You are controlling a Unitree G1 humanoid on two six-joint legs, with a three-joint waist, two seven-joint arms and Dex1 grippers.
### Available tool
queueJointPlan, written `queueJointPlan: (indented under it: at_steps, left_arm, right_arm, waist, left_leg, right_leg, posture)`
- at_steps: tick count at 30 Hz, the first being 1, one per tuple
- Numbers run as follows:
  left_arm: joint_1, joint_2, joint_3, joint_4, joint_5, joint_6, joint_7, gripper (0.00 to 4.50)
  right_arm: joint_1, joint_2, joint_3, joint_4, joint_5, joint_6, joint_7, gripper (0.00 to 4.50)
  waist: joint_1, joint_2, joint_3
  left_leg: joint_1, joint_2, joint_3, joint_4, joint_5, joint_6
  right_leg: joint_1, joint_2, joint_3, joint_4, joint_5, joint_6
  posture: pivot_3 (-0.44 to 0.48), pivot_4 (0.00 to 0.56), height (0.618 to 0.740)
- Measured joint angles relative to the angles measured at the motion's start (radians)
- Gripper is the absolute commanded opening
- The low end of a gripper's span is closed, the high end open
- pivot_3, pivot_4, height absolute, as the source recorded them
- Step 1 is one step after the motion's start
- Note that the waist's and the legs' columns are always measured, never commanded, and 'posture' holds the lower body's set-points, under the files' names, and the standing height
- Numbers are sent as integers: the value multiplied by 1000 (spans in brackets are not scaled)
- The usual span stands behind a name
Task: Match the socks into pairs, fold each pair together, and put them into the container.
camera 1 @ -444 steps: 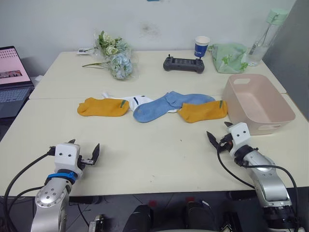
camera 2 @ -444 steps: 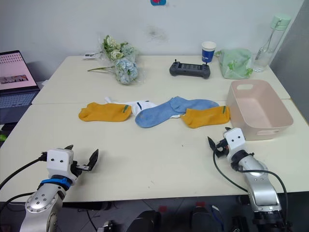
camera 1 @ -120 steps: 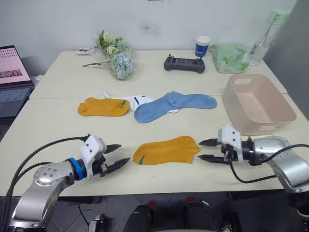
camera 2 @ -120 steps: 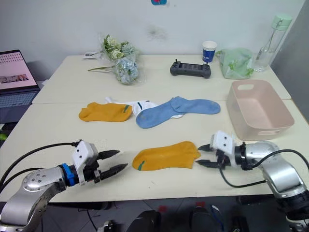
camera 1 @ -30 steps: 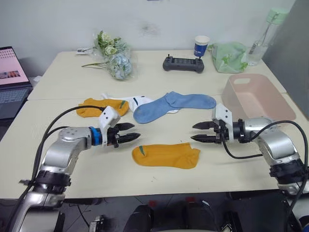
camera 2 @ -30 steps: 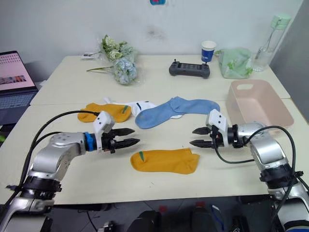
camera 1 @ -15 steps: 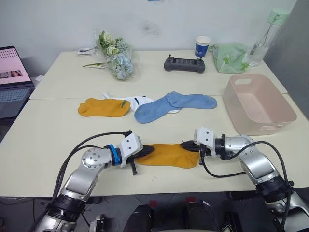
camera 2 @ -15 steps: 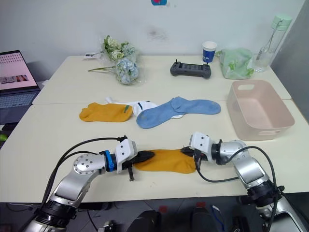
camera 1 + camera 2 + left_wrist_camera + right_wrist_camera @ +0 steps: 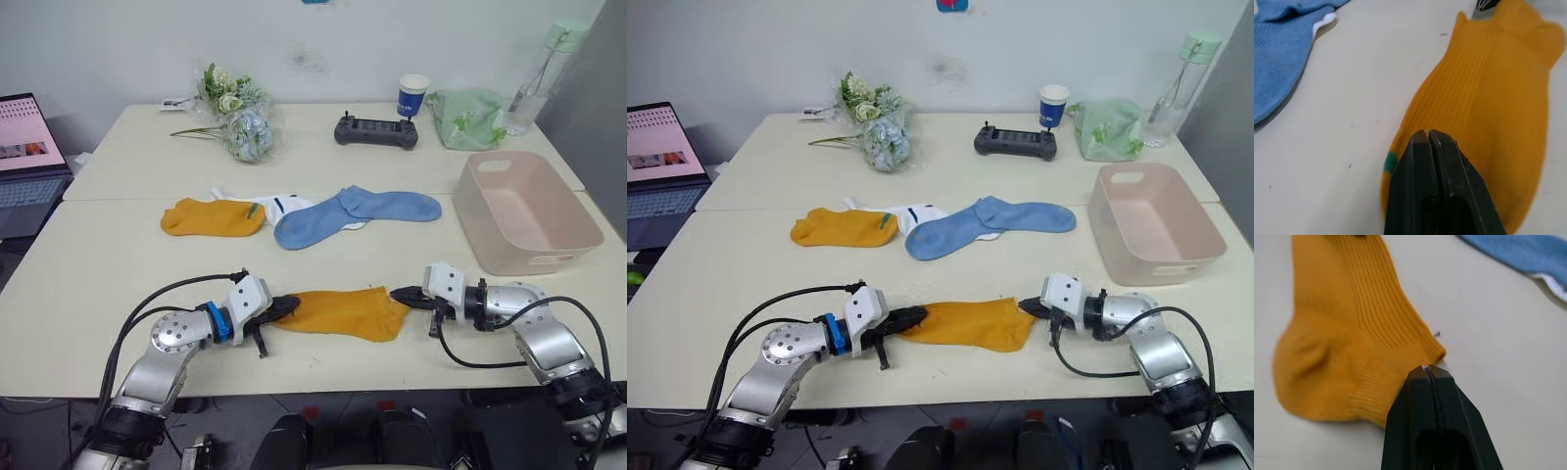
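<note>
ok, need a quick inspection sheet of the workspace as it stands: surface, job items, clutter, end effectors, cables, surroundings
Surface: two pale tables butted together.
Job's things: near yellow sock stretched between both end effectors; far yellow sock, white sock and blue socks in a row behind; pink tub holds no socks.
Clutter: flowers, controller, paper cup, green bag, bottle.
End effectors: left shut on the sock's toe end, right shut on its other end.
Cables: black leads loop along both arms.
Surroundings: laptop at left, white wall behind.
</note>
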Motion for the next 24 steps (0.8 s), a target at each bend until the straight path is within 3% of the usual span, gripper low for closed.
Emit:
queueJointPlan:
  at_steps: [7,17,21,24]
  left_arm:
    - [46,89,-2,-86,1,71,-30,32]
    - [70,92,-13,-72,42,69,-17,32]
    - [104,90,35,-81,-51,141,-33,32]
    - [129,86,78,-102,-120,220,-31,32]
  right_arm:
    - [25,17,61,-88,-1,50,20,0]
    - [15,-38,79,0,-103,-61,25,0]
    - [11,-71,66,28,-96,-109,51,0]
    - [21,-75,13,23,-13,-42,69,0]
  waist:
    - [-1,0,0]
    - [1,0,0]
    - [1,0,0]
    - [1,0,0]
  left_leg:
    - [1,0,0,-1,0,0]
    - [1,0,0,0,0,0]
    - [1,0,0,0,0,0]
    - [0,0,0,0,0,0]
  right_leg:
    - [0,1,0,0,0,0]
    - [1,1,0,0,0,0]
    - [1,1,0,0,0,0]
    - [1,1,0,0,0,0]
  posture:
    - [0,150,740]
    - [0,150,740]
    - [0,150,740]
    - [0,150,740]
